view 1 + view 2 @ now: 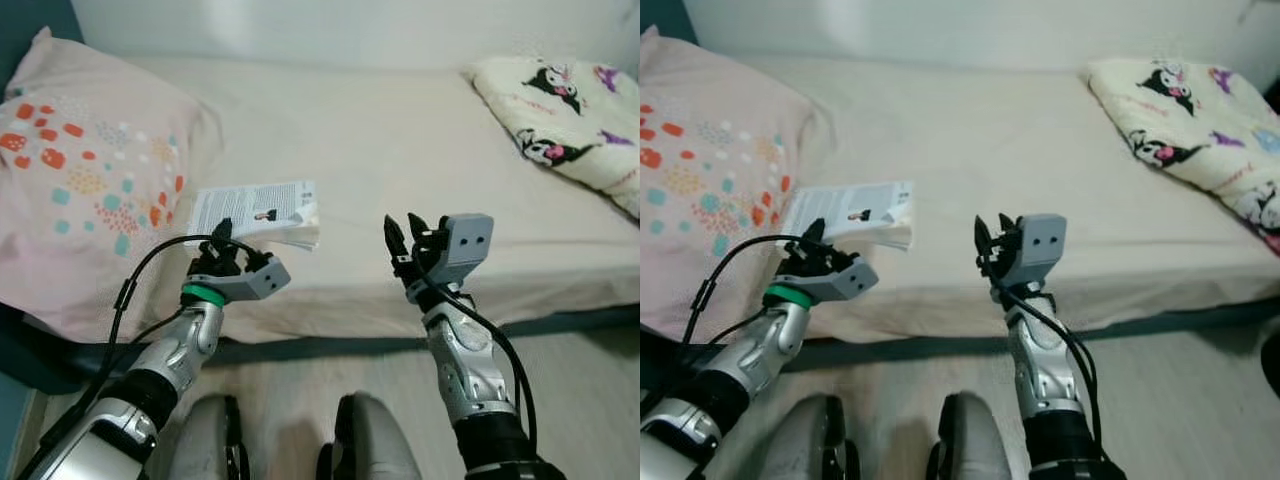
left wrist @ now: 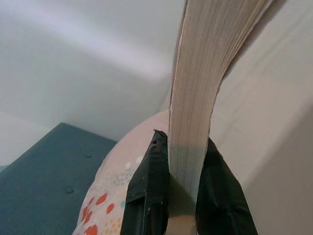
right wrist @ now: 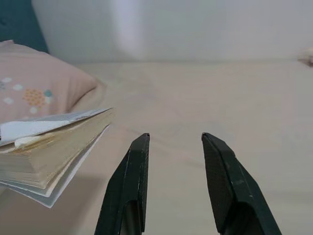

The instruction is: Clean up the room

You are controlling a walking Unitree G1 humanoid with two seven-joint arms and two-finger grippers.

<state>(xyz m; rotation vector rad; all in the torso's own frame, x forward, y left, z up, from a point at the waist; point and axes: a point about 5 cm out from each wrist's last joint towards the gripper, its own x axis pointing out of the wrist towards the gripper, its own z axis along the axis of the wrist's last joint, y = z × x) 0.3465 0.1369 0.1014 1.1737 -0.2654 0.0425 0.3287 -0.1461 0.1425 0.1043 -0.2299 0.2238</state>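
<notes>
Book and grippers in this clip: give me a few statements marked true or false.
1. The left gripper is clamped on the book. True.
2. The right gripper holds the book too. False: its fingers are spread with nothing between them, beside the book.
3. The book lies shut on the floor. False: it is held up over the bed's near edge.
4. A pillow with coloured spots lies on the robot's left. True.
5. A cartoon-print blanket lies on the bed's right side. True.

Thick white paperback, flat, at bed's front edge.
</notes>
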